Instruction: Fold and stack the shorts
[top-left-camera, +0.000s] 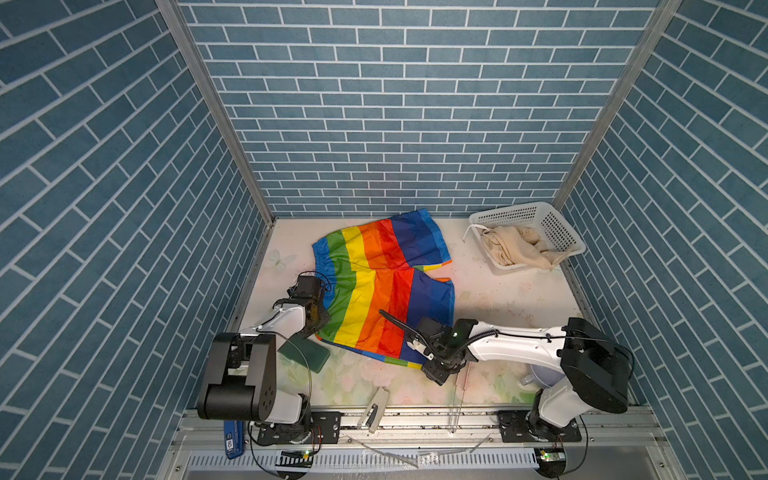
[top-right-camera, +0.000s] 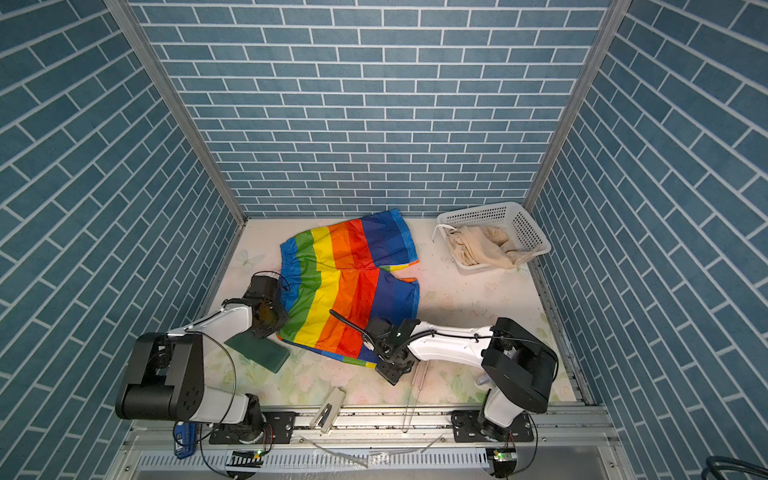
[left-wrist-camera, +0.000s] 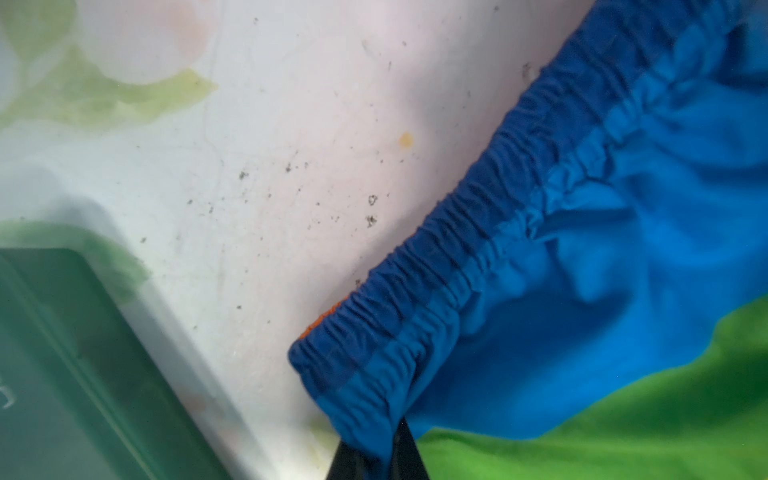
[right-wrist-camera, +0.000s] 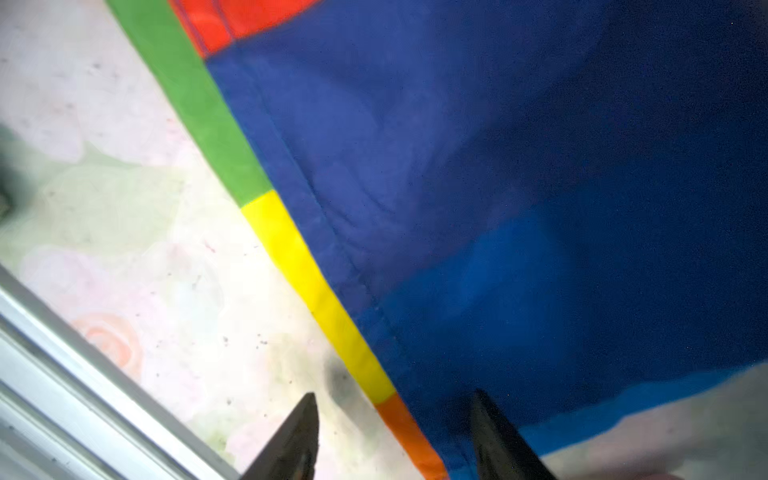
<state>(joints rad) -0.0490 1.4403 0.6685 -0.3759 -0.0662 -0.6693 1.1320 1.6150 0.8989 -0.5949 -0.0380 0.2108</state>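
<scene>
The rainbow-striped shorts (top-left-camera: 382, 286) (top-right-camera: 349, 286) lie spread flat mid-table, waistband to the left, legs to the right. My left gripper (top-left-camera: 318, 318) (top-right-camera: 272, 320) is at the near end of the waistband. In the left wrist view it (left-wrist-camera: 384, 453) is shut on the gathered blue waistband corner (left-wrist-camera: 374, 374). My right gripper (top-left-camera: 436, 370) (top-right-camera: 392, 370) hovers at the near leg's hem corner. In the right wrist view it (right-wrist-camera: 395, 397) stands open, its fingertips (right-wrist-camera: 309, 405) straddling the orange and blue hem (right-wrist-camera: 415, 440). The beige shorts (top-left-camera: 515, 249) (top-right-camera: 482, 249) lie crumpled in the basket.
A white mesh basket (top-left-camera: 557, 220) (top-right-camera: 523, 220) stands at the back right. A flat dark green object (top-left-camera: 305, 353) (top-right-camera: 259, 351) (left-wrist-camera: 62, 353) lies just beside the left gripper. A stapler (top-left-camera: 374, 409) and a thin rod (top-left-camera: 457, 399) lie near the front rail. Blue brick walls enclose three sides.
</scene>
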